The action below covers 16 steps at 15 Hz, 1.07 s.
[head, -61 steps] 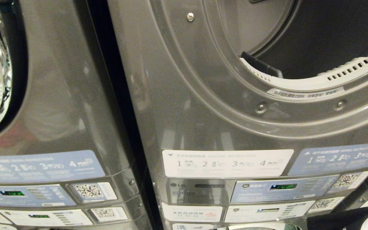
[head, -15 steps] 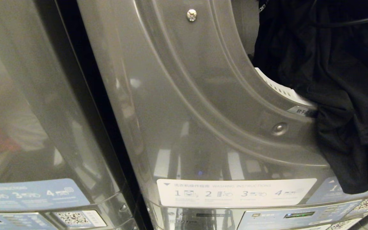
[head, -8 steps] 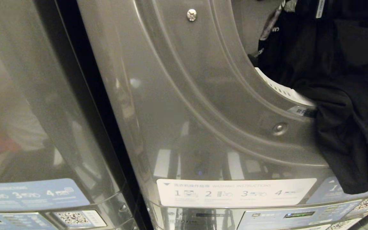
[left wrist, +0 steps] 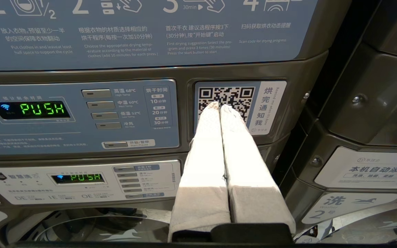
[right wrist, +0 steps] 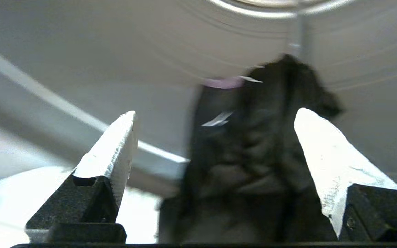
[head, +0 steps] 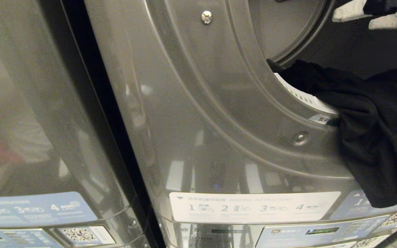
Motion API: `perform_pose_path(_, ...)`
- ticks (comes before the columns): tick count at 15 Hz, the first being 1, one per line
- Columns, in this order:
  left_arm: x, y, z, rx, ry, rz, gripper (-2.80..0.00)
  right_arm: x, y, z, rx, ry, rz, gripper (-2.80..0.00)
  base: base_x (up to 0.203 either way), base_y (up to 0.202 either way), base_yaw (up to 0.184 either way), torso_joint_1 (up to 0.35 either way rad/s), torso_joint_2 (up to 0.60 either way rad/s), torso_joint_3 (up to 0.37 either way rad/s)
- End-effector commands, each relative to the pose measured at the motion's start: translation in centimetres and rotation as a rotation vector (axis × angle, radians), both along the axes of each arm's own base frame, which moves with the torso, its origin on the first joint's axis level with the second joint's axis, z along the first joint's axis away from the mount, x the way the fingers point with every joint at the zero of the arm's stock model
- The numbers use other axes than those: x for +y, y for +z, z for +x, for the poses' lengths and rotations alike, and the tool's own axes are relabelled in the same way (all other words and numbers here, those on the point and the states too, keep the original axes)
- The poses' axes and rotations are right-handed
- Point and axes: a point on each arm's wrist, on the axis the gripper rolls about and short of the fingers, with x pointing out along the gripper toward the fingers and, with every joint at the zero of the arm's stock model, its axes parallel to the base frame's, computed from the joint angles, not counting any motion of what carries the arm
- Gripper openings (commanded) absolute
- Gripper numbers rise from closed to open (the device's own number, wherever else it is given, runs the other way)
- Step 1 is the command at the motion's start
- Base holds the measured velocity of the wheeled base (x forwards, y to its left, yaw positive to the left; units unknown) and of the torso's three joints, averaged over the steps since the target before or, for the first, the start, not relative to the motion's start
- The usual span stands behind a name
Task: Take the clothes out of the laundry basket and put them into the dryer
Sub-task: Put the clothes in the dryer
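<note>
We see the black garment (head: 370, 131) draped over the lower lip of the dryer (head: 219, 113) opening, part inside the drum and part hanging down the front panel, where it covers the corner of a blue instruction label. A white sticker (head: 253, 206) below reads "WASHING INSTRUCTIONS" with steps numbered 1 to 4. A second grey machine (head: 29, 120) stands just beside, on our left. Our right gripper (right wrist: 215, 117) is inside the drum, its fingers spread wide apart with the dark cloth blurred beyond them, not clamped. Our left gripper (left wrist: 218, 105) has its fingers pressed together, empty, before a QR code label (left wrist: 240, 106); the green display (left wrist: 41, 109) reads "PUSH".
</note>
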Motion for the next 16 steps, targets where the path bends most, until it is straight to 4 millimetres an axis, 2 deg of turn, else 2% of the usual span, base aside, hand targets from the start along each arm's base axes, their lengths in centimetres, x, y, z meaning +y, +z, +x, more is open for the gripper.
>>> perform_pose_path(1,0.0,0.0,0.0,-0.001,0.001,-0.001,-2.8,-1.0,1.1,-3.5,-0.054,0.029,0.038,0.0,0.0,0.0,0.0,0.0,0.0,0.0)
perform_pose_path(2,0.0,0.0,0.0,-0.001,0.001,-0.001,-2.8,-1.5,1.0,-4.6,-0.056,0.032,0.036,0.0,0.0,0.0,0.0,0.0,0.0,0.0)
perform_pose_path(5,0.0,0.0,0.0,-0.001,-0.001,0.001,-2.8,-3.8,-0.7,-9.9,-0.076,0.039,-0.045,0.0,0.0,0.0,0.0,0.0,0.0,0.0)
perform_pose_path(7,0.0,0.0,0.0,-0.001,0.0,0.0,-2.8,-5.2,-3.7,-12.9,-0.069,0.048,-0.172,0.0,0.0,0.0,0.0,0.0,0.0,0.0)
perform_pose_path(9,0.0,0.0,0.0,-0.001,0.001,0.0,-2.8,-6.2,-7.0,-14.8,-0.046,0.019,-0.303,0.0,0.0,0.0,0.0,0.0,0.0,0.0)
perform_pose_path(13,0.0,0.0,0.0,-0.001,0.001,0.001,-2.8,-6.1,-10.2,-14.0,0.055,-0.054,-0.421,0.0,0.0,0.0,0.0,0.0,0.0,0.0)
perform_pose_path(16,0.0,0.0,0.0,-0.001,0.001,0.001,-2.8,-5.1,-11.3,-12.0,0.116,-0.043,-0.445,0.0,0.0,0.0,0.0,0.0,0.0,0.0)
